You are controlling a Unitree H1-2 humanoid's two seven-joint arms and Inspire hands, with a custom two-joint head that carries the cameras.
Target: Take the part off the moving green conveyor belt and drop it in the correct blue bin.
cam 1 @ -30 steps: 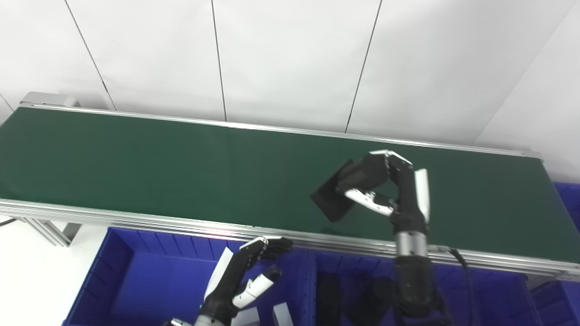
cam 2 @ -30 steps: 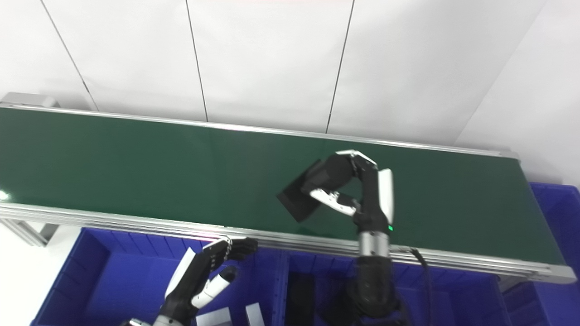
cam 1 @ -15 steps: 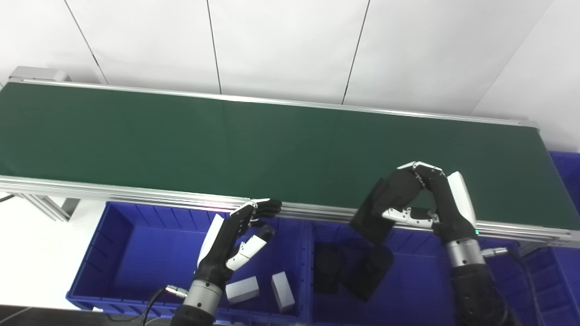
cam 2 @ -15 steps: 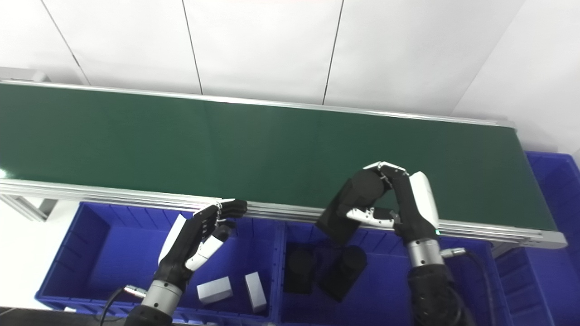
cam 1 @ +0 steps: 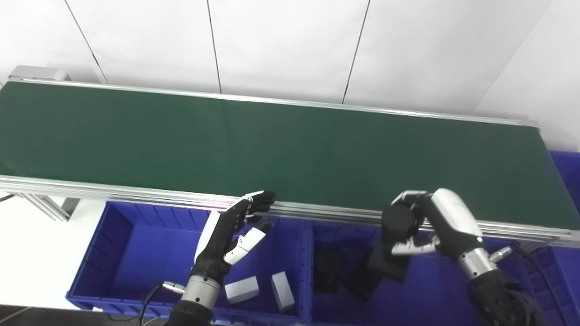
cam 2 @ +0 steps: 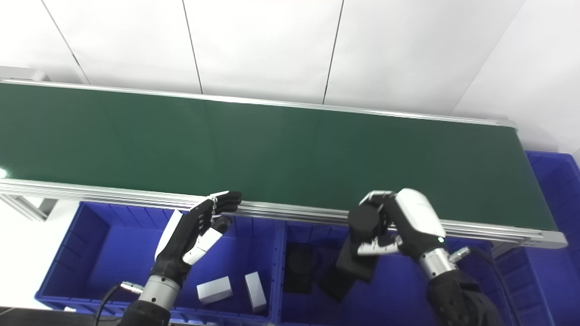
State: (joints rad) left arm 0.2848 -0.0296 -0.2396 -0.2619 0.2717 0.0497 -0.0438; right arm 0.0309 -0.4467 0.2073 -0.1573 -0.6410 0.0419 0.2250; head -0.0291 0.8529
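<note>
A long green belt (cam 1: 272, 140) with silver rails runs across below a white panelled wall (cam 1: 281, 45); nothing lies on it. Along its near edge stand blue bins. The left bin (cam 1: 136, 253) holds two white blocks (cam 1: 242, 290); the middle bin (cam 1: 435, 290) holds dark parts (cam 1: 327, 271). Another bin (cam 2: 555, 181) shows at the belt's right end.

The right hand (cam 1: 423, 224) grips the black part (cam 1: 387, 262) over the middle bin, fingers curled around its top. Half a second ago hand and part were at the belt's near rail; a second ago, over the belt. The left hand (cam 1: 233, 226) has stayed over the left bin, fingers loosely spread, holding nothing.
</note>
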